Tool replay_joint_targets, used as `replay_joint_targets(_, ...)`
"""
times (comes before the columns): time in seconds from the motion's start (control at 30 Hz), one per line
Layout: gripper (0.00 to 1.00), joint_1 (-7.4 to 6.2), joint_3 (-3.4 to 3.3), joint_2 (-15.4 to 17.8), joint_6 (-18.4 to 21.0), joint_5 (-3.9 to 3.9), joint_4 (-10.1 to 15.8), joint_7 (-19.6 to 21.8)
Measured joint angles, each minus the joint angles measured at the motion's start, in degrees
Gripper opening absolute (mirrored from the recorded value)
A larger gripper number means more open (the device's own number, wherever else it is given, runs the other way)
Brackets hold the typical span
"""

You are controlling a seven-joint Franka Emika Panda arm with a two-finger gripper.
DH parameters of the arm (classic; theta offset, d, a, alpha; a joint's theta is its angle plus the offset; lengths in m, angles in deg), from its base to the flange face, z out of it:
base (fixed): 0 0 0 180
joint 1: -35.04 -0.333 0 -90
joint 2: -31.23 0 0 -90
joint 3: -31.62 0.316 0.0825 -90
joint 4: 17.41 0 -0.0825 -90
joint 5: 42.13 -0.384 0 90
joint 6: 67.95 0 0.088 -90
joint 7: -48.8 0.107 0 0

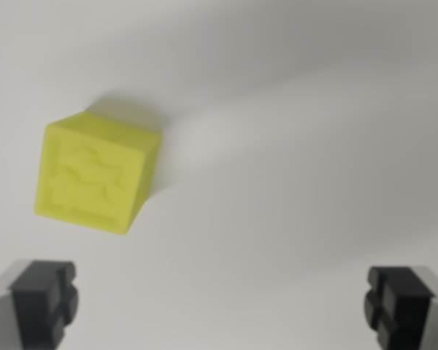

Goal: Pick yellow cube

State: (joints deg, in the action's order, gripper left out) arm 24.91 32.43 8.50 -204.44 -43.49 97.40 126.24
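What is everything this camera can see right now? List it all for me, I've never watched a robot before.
yellow cube: one, yellow with a raised pattern on its facing side, resting on the surface in the wrist view's left half, above the left fingertip and not between the fingers.
surface: one, plain white, filling the whole picture, with the cube's soft shadow behind it.
hand: one, open and empty.
fingertips: two, black, at the bottom left and bottom right corners, wide apart.

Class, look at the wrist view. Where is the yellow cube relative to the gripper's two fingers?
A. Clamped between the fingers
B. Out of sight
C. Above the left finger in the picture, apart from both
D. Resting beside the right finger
C: the yellow cube sits on the white surface above the left finger, untouched by the open gripper.
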Motion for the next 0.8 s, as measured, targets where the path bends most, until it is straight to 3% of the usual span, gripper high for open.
replay_joint_targets(0.8,1.00,-4.91,-0.05,-9.3,-5.4,1.11,-4.5,14.2)
